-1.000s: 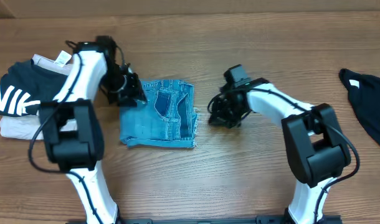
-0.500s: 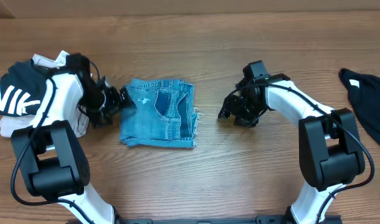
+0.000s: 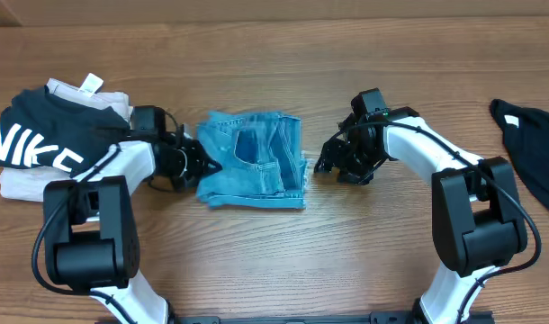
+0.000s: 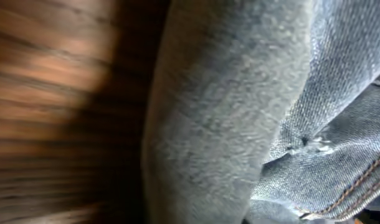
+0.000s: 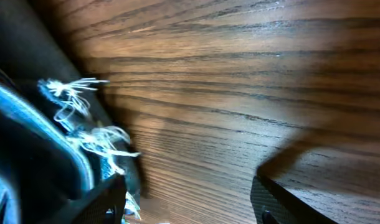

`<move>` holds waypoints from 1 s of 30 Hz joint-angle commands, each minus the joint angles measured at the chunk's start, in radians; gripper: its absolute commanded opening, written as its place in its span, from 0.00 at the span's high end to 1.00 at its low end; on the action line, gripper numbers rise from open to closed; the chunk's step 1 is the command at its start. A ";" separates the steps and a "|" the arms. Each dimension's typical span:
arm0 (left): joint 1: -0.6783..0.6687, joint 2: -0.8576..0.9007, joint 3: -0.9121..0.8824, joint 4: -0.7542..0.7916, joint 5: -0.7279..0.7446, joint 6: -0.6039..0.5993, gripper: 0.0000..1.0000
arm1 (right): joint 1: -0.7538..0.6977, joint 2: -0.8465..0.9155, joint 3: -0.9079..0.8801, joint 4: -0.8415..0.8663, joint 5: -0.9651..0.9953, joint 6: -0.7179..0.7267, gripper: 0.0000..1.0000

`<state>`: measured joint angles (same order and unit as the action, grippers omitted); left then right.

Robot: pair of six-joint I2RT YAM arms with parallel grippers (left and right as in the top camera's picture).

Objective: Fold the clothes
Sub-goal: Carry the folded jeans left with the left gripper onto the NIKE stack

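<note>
Overhead shows the folded jeans shoved rightward across the counter, the left fingers at their left edge; this fold looks finished. Denim fills the left wrist view, and those fingers pinch it. The right fingers stand spread and empty beside the frayed hem.

White-shelled left arm and right arm have black joints, black fingers and thin black cables.

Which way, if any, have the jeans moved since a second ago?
Yes. The jeans slid right, toward the black garment lying at the far right.
</note>
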<state>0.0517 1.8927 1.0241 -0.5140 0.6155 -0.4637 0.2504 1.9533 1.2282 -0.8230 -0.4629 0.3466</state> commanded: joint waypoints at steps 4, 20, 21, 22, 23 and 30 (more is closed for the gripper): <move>-0.011 -0.114 0.103 -0.013 0.083 0.068 0.96 | 0.000 -0.035 -0.009 -0.018 -0.006 -0.007 0.32; 0.568 -0.316 0.580 -0.257 0.147 0.167 0.96 | 0.001 -0.035 -0.009 -0.050 -0.006 -0.007 0.32; 0.611 -0.307 0.580 -0.267 0.161 0.179 0.96 | 0.001 -0.035 -0.009 -0.052 -0.006 -0.007 0.32; 0.661 -0.291 0.580 -0.271 0.188 0.199 0.96 | 0.001 -0.035 -0.009 -0.056 -0.006 -0.007 0.31; 0.715 -0.265 0.579 -0.272 0.224 0.215 0.96 | 0.001 -0.035 -0.009 -0.062 -0.006 -0.007 0.32; 0.832 -0.035 0.579 -0.270 0.271 0.356 0.96 | 0.001 -0.035 -0.009 -0.105 -0.006 -0.007 0.32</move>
<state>0.8783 1.7767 1.5673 -0.7979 0.7929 -0.2119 0.2504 1.9530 1.2263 -0.9184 -0.4644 0.3431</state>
